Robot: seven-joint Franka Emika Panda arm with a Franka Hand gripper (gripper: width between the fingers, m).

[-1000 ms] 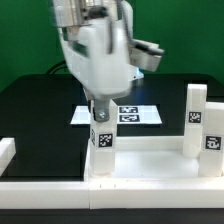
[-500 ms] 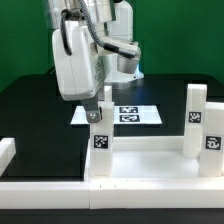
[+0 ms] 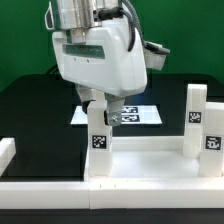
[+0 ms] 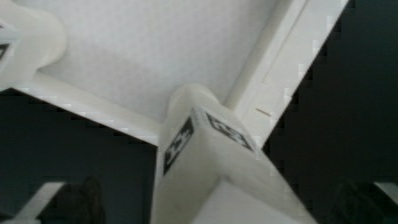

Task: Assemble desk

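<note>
Exterior view: the white Franka arm's two-finger tool [image 3: 102, 108] straddles the top of a short square white tagged leg [image 3: 99, 140] standing upright in a corner socket of the white plastic rimmed tabletop [image 3: 150, 160], near the black table's [image 3: 30, 110] front edge. Its fingers stand apart, gripping nothing. Wrist view looks down on that leg [image 4: 210, 150] between dark fingertips [image 4: 71, 203].

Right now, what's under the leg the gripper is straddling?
The leg stands upright at a corner of the tabletop, its top between the open gripper's fingers. The leg covers its own base, so the socket and how deep it sits cannot be seen.
</note>
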